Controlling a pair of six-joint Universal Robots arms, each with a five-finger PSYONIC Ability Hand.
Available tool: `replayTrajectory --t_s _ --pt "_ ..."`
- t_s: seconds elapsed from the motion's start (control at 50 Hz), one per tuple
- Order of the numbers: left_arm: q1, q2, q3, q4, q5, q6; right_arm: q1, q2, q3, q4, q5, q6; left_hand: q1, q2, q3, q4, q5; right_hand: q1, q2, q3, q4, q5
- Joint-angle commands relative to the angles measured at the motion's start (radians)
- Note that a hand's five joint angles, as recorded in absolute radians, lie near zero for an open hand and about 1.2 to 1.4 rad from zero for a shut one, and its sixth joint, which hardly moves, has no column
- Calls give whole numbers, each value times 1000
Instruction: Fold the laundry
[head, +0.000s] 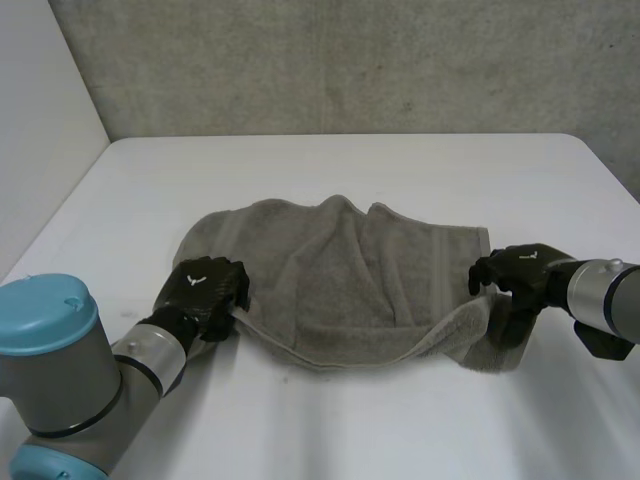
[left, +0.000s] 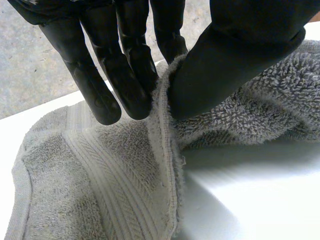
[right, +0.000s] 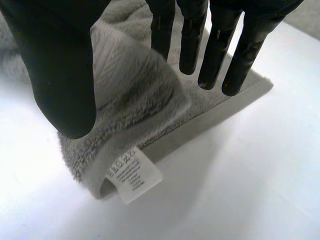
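Observation:
A grey towel (head: 340, 280) lies doubled over across the middle of the white table (head: 350, 170), its near edge sagging in a curve. My left hand (head: 205, 288) is at the towel's left end. In the left wrist view my left hand (left: 235, 55) pinches the hemmed edge of the towel (left: 90, 180) between thumb and fingers. My right hand (head: 520, 268) is at the towel's right end. In the right wrist view my right hand (right: 60, 75) has its fingers straight and its thumb apart, over a loose corner of the towel (right: 135, 100) with a white label (right: 132, 174).
A rough grey wall (head: 350, 60) stands behind the table's far edge and a pale panel (head: 40, 120) runs along its left side. Bare tabletop surrounds the towel on all sides.

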Motion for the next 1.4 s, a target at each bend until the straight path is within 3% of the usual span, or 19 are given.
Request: replayTrajectory --t_s 0.02,0.06,0.14,0.18,0.24,0.28,0.3,0.34,0.36,0.44,0.48,0.56,0.66,0.8,0.94,1.12,1.16,1.26,1.4 --pt "0 -2 8 1 1 0 9 75 -12 -36 -3 7 226 181 182 179 195 385 331 341 344 350" --pt "2 -7 19 1 1 6 17 101 -30 -47 -18 6 226 181 182 179 195 956 902 912 916 922" --pt "2 -33 62 2 2 60 18 105 -93 -79 -31 12 226 181 182 179 195 977 923 933 936 942" --pt "2 -68 153 5 2 194 18 90 -203 -134 -8 21 226 181 182 179 195 977 923 933 936 942" --pt "3 -79 223 9 2 282 18 79 -272 -168 22 29 226 181 182 179 195 977 923 933 936 942" --pt "12 -91 417 10 4 447 21 32 -395 -298 121 44 226 181 182 179 195 977 923 933 936 942" --pt "12 -91 418 10 4 448 21 32 -395 -299 121 44 226 181 182 179 195 977 923 933 936 942" --pt "15 -94 654 30 -2 540 55 -32 -443 -558 210 44 226 181 182 179 195 977 923 933 936 942" --pt "15 -94 655 30 -2 540 55 -33 -443 -559 210 44 226 181 182 179 195 977 923 933 936 942" --pt "15 -79 913 139 -15 494 98 -106 -389 -910 275 39 226 181 182 179 195 977 923 933 936 942" --pt "15 -71 947 160 -21 454 103 -123 -359 -935 275 39 226 181 182 179 195 977 923 933 936 942" --pt "23 -51 944 145 -22 368 107 -166 -256 -896 265 42 226 181 182 179 195 977 923 933 936 942" --pt "69 -34 731 65 -24 302 109 -172 -119 -845 233 43 226 181 182 179 195 977 923 933 936 942" --pt "74 -38 451 70 -10 305 104 -154 56 -751 157 36 226 181 182 179 195 977 923 933 936 942" --pt "75 -77 150 94 65 324 103 -39 191 -497 123 -11 226 181 182 179 195 977 923 933 936 942" --pt "75 -77 17 41 93 456 87 -48 280 -423 43 -48 226 181 182 179 195 977 923 933 936 942" --pt "77 -73 17 15 93 485 40 -68 277 -421 19 -39 -112 -158 -157 -159 -144 977 923 933 936 942" --pt "77 -68 22 8 85 488 -26 -118 275 -435 14 -8 -541 -586 -586 -588 -572 977 923 933 936 942" --pt "104 -82 19 19 77 482 -94 -126 278 -447 8 38 -581 -626 -625 -628 -612 977 923 933 936 942"
